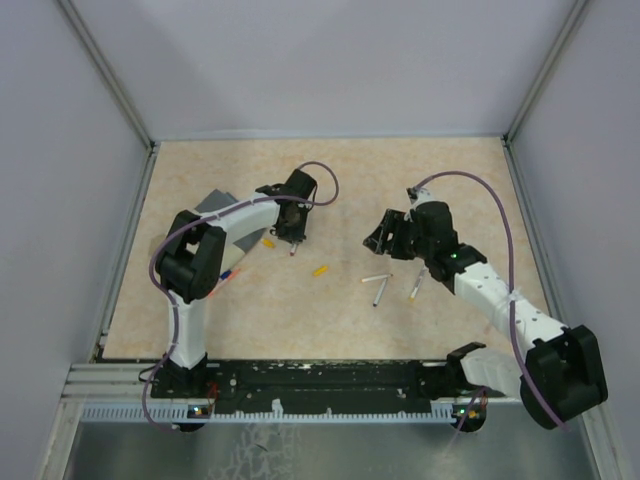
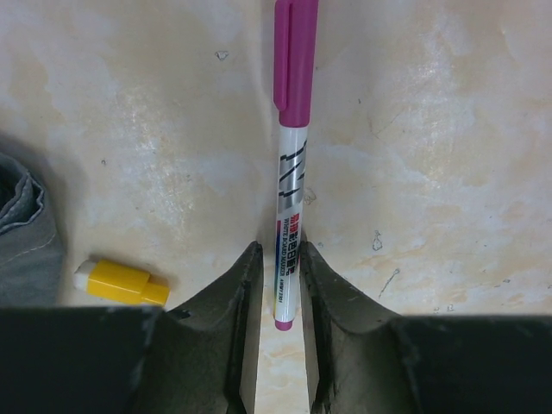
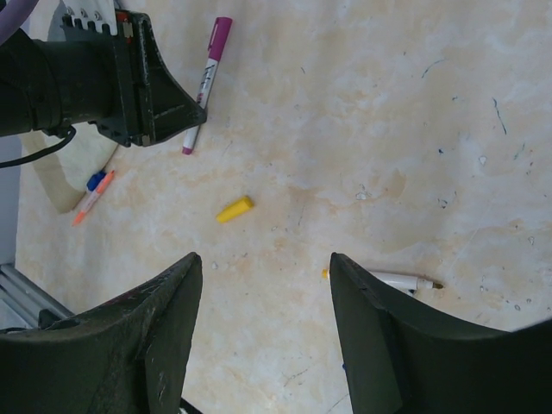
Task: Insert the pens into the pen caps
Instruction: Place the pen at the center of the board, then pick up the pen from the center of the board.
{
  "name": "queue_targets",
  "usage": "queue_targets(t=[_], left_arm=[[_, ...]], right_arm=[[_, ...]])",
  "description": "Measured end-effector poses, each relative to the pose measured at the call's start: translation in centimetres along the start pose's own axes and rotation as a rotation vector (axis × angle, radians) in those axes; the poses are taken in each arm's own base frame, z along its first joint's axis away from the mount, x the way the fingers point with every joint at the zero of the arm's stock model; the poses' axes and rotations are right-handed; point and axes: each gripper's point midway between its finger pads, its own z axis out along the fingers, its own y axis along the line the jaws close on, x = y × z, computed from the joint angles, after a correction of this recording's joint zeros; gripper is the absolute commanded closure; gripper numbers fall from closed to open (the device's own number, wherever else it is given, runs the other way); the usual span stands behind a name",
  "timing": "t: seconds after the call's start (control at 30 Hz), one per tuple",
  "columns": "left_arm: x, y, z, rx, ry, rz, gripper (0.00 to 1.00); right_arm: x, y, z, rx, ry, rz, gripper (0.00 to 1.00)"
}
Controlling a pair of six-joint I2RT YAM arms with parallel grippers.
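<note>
Left gripper (image 2: 282,248) is right down on the magenta pen (image 2: 291,164). In the left wrist view the barrel runs straight up the frame, cap at the top edge, and its magenta tail end sits in the slot between the two fingers. That slot is barely wider than the barrel, with a sliver of table on the left side. Whether the pen is actually pinched, I cannot tell.

At lower left of that view a yellow cap (image 2: 121,283) lies close beside the left finger, apart from it.

Over on the right wrist view, the right gripper (image 3: 264,259) is spread wide with nothing in it. A second yellow cap (image 3: 235,209) lies above its left finger, slanting up to the right. An uncapped white pen (image 3: 397,280) lies almost level, dark tip to the right, just beyond the right finger.

From above, the grey and beige cloth pouch sits mostly under the left arm; its contents are hidden.
</note>
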Motion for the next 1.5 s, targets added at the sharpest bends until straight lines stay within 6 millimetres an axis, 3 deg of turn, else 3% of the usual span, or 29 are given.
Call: queue_targets(t=[0.23, 0.53, 0.63, 0.83, 1.1, 1.5], left_arm=[[-0.1, 0.2, -1.0, 0.009, -0.023, 0.005, 0.68], [-2.5, 1.2, -7.4, 0.05, -0.188, 0.009, 0.67], [-1.7, 2.3, -9.1, 0.054, -0.217, 0.02, 0.67], [1.6, 4.2, -11.2, 0.074, -0.226, 0.067, 0.65], [4.5, 4.5, -11.5, 0.132, -0.217, 0.096, 0.65], [4.6, 4.7, -11.0, 0.159, -0.221, 0.107, 0.67]], right_arm=[[0.1, 0.6, -0.6, -0.025, 0.005, -0.007, 0.39], [0.6, 0.1, -0.8, -0.006, 0.025, -0.01, 0.39], [0.8, -0.3, -0.8, 0.015, 0.03, -0.013, 0.39], [1.0, -2.2, -0.8, 0.112, 0.024, -0.008, 0.39], [2.8, -6.3, -0.8, 0.324, 0.075, 0.065, 0.39], [2.3, -10.3, -2.5, 0.628, 0.037, 0.154, 0.39]])
